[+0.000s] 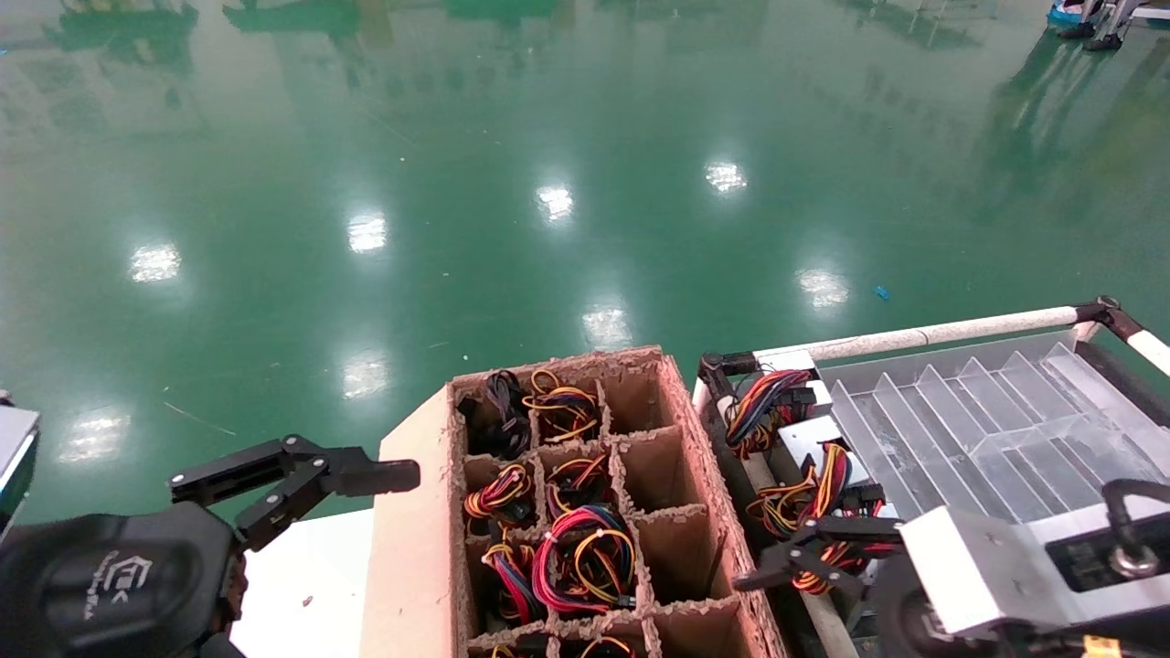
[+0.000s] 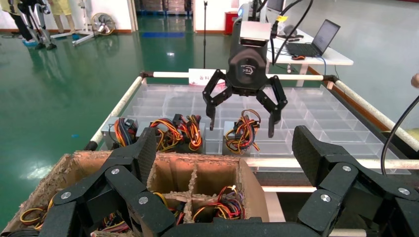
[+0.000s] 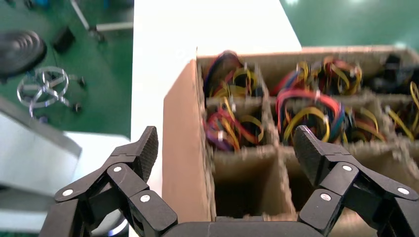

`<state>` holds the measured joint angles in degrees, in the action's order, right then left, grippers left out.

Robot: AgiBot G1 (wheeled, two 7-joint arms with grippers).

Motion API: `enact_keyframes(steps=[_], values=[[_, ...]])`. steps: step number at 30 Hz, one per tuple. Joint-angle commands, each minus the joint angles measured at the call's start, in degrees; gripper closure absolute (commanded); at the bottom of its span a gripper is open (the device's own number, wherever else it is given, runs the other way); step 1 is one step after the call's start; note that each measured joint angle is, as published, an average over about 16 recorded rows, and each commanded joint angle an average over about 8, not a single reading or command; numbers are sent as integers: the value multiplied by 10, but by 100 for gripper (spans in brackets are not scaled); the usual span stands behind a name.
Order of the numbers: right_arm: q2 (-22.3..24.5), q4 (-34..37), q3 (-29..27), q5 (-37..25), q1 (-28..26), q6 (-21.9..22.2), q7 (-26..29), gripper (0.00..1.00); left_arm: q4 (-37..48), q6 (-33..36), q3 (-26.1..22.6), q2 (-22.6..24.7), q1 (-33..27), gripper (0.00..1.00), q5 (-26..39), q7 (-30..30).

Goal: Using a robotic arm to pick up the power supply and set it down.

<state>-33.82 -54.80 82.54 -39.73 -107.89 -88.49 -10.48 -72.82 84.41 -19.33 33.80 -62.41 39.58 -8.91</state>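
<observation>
- My right claw (image 1: 788, 559) hangs with its fingers spread and nothing between them, over the edge of the clear tray (image 1: 996, 429).
- From the left wrist view, this right claw (image 2: 243, 111) is poised directly above one power supply (image 2: 241, 133), not touching it; the fingertips stand either side of its looped red, orange and yellow wires.
- Two more power supplies (image 2: 173, 132) lie in the same tray row, beside the one under the claw, towards the tray's outer rail.
- The tray is split into clear plastic slots; those beyond my right claw hold nothing that I can see.
- The brown cardboard box (image 1: 585, 512) stands just beside my right claw, between my two claws. It is divided into cells.
- The cells farther from my right claw hold wire bundles (image 1: 585, 557); the column of cells nearest it shows bare cardboard.
- My left claw (image 1: 302, 480) hovers spread and empty at the box's far side, above a white surface (image 1: 311, 585).
</observation>
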Motion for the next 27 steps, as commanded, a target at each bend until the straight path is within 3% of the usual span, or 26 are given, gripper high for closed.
enact_keyframes(steps=[1,27], values=[[-1,-10,-37,-1,26,2,12,0,0,0,0,0,0,0,0,0],[-9,-146,-518,-17,361,22,165,0,0,0,0,0,0,0,0,0]])
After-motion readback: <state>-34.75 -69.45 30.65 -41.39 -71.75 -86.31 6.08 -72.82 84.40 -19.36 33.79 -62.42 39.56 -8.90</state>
